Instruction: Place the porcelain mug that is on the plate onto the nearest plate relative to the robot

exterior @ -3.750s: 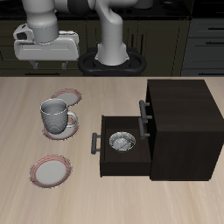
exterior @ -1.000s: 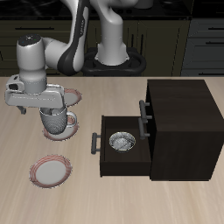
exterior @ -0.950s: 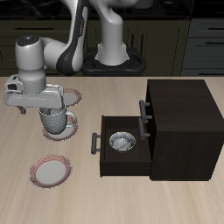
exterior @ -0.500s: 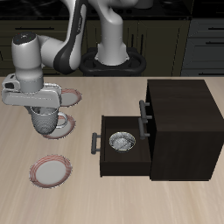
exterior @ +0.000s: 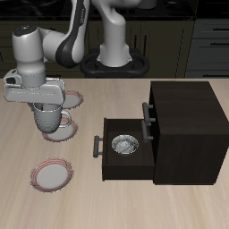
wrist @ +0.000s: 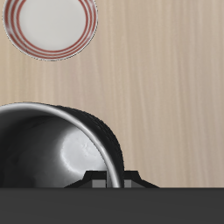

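Pincer (exterior: 46, 114) grips porcelain mug (exterior: 46, 117) | exterior: above plate (exterior: 63, 131) | wrist: finger (wrist: 106, 177) over rim

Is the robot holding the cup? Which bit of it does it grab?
Yes. The gripper holds the porcelain mug by its top rim, with a finger over the wall. The mug looks lifted a little off the plate.

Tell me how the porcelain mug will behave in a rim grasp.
The porcelain mug looks rigid, so it likely won't deform. Its glossy wall may slip in the tool. Held by one side of the rim, it may tilt.
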Tool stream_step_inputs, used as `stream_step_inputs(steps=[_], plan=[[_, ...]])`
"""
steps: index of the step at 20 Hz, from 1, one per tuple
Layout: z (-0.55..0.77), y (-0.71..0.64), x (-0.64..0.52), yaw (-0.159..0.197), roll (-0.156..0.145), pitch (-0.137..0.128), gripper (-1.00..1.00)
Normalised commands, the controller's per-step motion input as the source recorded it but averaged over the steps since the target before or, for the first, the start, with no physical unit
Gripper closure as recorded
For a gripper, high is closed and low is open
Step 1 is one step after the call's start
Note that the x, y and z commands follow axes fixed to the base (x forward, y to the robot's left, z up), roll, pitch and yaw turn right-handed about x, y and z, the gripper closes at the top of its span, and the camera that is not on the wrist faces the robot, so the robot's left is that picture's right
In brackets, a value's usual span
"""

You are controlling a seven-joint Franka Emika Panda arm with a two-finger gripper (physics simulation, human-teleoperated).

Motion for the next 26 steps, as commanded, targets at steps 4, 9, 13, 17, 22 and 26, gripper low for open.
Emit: stream_step_inputs(steps=[4, 9, 13, 17, 22, 26], plan=[[0.23, 0.09, -0.12, -0.037, -0.007, -0.027, 1.00], [0.27, 0.19, -0.34, 0.002, 0.018, -0.057, 1.00], [0.24, 0.16, -0.42, 0.032, 0.004, -0.057, 1.00], [0.14, 0.17, -0.54, -0.004, -0.007, -0.017, 1.00], [0.08, 0.12, -0.46, 0.033, 0.005, -0.062, 1.00], [-0.08, 0.04, -0.34, -0.054, 0.018, 0.003, 1.00]])
